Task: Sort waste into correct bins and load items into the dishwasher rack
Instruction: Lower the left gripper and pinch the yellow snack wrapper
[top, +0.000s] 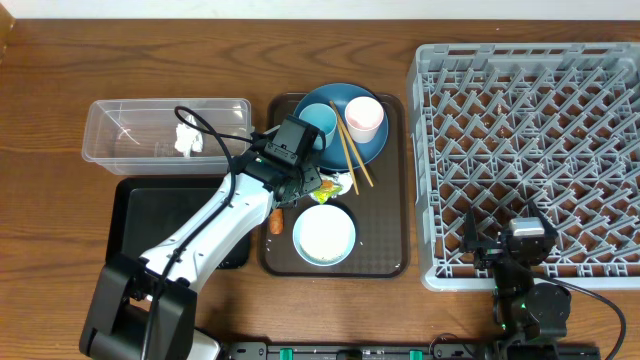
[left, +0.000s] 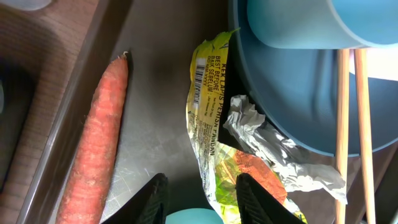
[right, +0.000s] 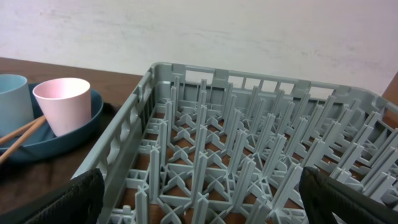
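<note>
Wrapper (left: 208, 124) straddled — left end effector (left: 201, 180) half-open.

From overhead the light is bright and even, with only soft, weak shadows and a pale shine on the dark brown serving tray (top: 385, 240). In the left wrist view the wrapper (left: 208, 106) is sharp enough to read its print and its silver inside glares, while the carrot (left: 99, 143) looks a little soft. In the right wrist view the wall (right: 249, 31) is almost washed out, and the black fingers (right: 56, 202) in the lower corners are blurred.
</note>
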